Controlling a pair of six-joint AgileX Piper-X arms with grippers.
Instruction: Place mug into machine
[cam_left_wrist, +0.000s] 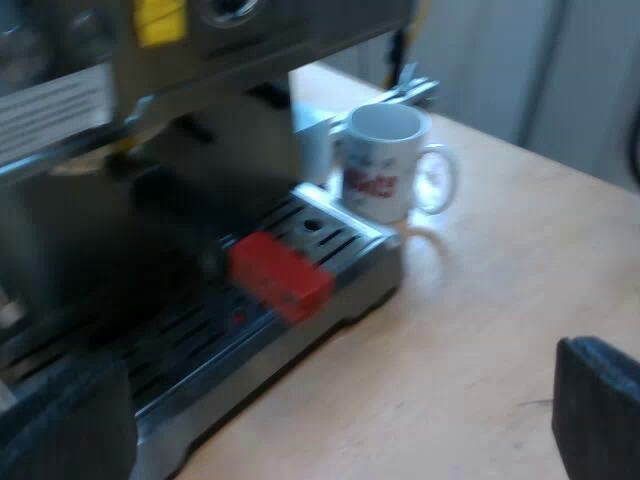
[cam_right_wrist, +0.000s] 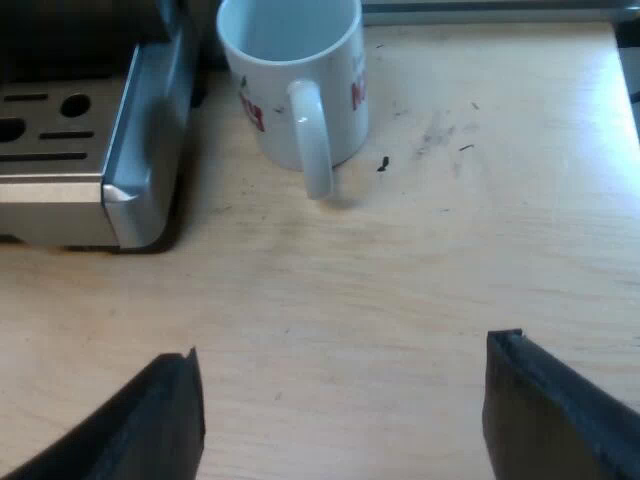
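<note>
Mug (cam_right_wrist: 290, 70) stands on desk (cam_right_wrist: 400, 280) just beside the tray's (cam_right_wrist: 140, 130) edge; bare desk separates it from the wide right tool (cam_right_wrist: 347, 352). Left tool (cam_left_wrist: 335, 362) wide.

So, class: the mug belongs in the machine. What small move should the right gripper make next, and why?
Probably ease the right gripper forward toward the mug. The gripper is open and empty, and the mug stands upright on the table beside the drip tray, not on it, its handle turned toward the gripper.
</note>
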